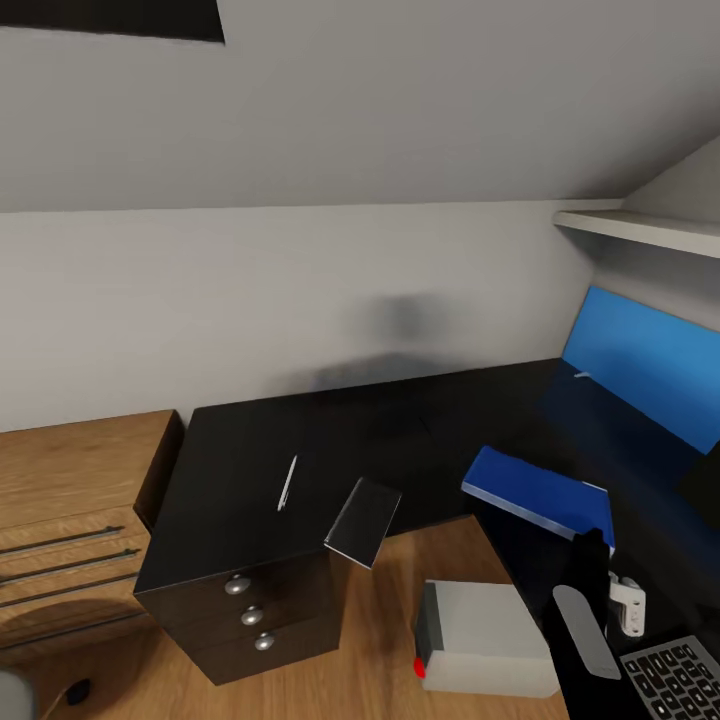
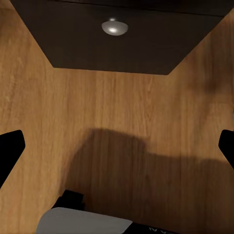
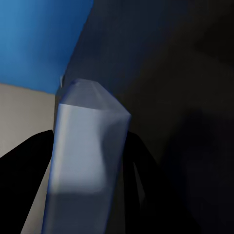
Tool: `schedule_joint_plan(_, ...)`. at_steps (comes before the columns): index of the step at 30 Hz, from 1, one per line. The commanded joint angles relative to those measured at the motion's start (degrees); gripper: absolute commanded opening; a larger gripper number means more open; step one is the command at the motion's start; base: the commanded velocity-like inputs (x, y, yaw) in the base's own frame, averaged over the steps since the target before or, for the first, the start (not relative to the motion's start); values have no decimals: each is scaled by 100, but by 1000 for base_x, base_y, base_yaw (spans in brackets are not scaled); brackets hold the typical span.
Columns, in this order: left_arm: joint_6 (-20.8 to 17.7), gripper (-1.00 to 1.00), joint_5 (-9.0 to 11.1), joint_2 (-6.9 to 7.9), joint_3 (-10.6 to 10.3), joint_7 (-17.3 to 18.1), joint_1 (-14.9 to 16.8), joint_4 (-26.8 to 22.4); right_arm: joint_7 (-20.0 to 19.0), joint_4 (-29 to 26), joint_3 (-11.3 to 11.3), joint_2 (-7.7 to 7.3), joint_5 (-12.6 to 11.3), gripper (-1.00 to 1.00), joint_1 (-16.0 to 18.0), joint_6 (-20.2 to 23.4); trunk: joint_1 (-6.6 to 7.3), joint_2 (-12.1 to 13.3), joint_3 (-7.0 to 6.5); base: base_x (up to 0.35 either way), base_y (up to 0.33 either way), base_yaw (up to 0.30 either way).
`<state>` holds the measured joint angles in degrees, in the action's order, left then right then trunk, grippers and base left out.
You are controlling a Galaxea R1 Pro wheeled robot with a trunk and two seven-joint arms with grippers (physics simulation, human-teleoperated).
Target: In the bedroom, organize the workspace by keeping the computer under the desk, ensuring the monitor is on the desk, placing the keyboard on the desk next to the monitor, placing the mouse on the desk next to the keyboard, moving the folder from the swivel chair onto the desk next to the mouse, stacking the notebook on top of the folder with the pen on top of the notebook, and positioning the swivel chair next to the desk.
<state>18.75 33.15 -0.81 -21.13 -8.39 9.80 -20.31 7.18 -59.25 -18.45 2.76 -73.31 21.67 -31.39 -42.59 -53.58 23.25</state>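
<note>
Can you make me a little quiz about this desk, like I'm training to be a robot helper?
1. True or false: the pen lies on the black desk.
2. How many round knobs show on the desk's drawer front? A) two B) three C) five
3. Fill the gap: the computer stands on the wooden ____.

Key: 1 true; 2 B; 3 floor.

Black right arm [image 1: 585, 590], grey panel, white bracket, black fingers [image 2: 10, 148]
</note>
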Motion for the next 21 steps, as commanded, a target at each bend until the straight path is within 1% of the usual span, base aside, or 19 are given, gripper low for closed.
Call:
schedule_joint_plan(1, 23, 100, 25, 6, -49, -47, 4, 0, 20, -6, -3, 4, -8, -100, 4, -8, 0, -4, 6, 39, 13, 0)
schedule_joint_plan(4, 23, 100, 25, 9, -49, -45, 4, 0, 20, -6, 28, 16, -7, -100, 4, -8, 0, -4, 6, 153, 107, 0)
schedule_joint_plan(8, 19, 100, 25, 9, -49, -41, 4, 0, 72, -1, 136, 20, -8, -100, 4, -14, 0, -4, 6, 140, 102, 0)
schedule_joint_plan(21, 14, 100, 42, 3, -49, -57, 4, 0, 252, 1, 166, -3, 0, -100, 4, -33, 0, -4, 6, 12, 9, 0)
